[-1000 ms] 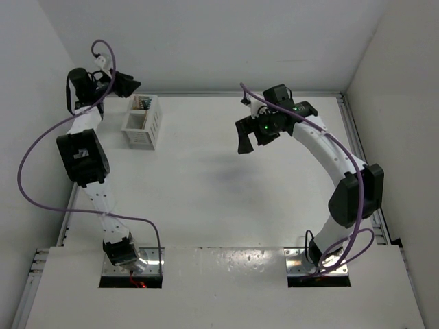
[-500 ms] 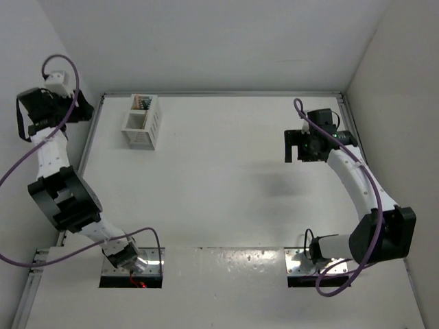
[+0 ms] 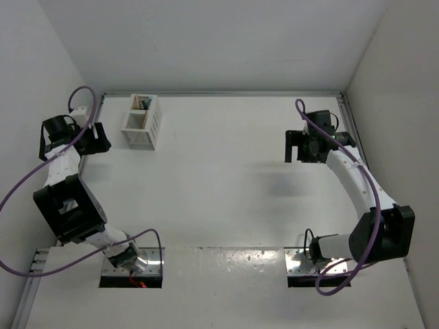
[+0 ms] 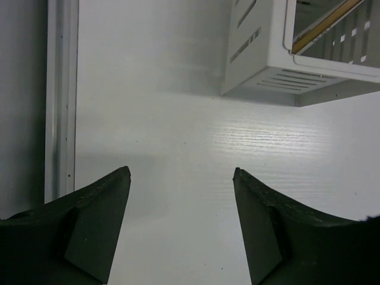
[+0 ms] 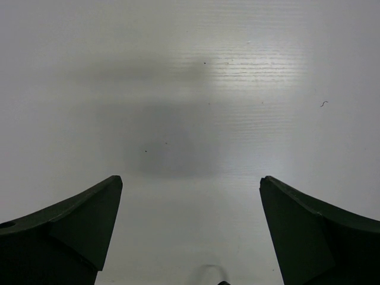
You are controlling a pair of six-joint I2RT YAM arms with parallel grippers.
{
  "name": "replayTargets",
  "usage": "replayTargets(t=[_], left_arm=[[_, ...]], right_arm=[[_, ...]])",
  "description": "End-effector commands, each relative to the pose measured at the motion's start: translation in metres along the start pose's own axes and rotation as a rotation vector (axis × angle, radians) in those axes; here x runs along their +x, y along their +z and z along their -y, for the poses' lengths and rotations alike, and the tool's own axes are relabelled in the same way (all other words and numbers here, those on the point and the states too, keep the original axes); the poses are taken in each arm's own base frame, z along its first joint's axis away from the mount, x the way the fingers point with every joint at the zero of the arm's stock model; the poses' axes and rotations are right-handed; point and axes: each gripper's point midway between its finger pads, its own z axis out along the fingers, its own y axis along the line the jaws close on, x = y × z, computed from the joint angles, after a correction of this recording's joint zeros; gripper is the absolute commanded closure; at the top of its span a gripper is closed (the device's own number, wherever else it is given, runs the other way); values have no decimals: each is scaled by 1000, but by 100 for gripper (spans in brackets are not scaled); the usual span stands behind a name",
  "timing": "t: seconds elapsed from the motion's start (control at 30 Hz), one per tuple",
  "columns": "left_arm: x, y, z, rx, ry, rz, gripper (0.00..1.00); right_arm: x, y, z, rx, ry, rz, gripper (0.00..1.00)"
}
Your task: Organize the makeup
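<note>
Left gripper [image 3: 98, 141] swung off the white box [image 3: 143, 127] leftward; right gripper [image 3: 294, 146] pulled back rightward

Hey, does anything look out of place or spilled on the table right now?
Nothing stands out. The box stands upright at the far left with the makeup inside it, and no stick lies outside it in any view. The left gripper and right gripper hang open and empty.

From high above the 6 o'clock edge, down on the whole table [image 3: 219, 175]. From left wrist, near, toward the white box [image 4: 267, 65] at 1 o'clock; same box at 10 o'clock from above. From right wrist, near, down on table.
</note>
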Motion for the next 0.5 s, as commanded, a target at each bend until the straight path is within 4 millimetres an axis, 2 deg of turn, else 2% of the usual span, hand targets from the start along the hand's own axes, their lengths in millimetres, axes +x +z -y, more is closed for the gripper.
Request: replayTargets(t=[0.0, 0.23, 0.47], left_arm=[[-25, -16, 3, -7, 41, 86, 24], [-26, -16, 7, 16, 33, 91, 22], [-23, -15, 11, 36, 29, 87, 20]], right_arm=[[3, 0, -6, -30, 40, 12, 0], [9, -2, -5, -30, 39, 17, 0], [3, 1, -7, -38, 60, 57, 0]])
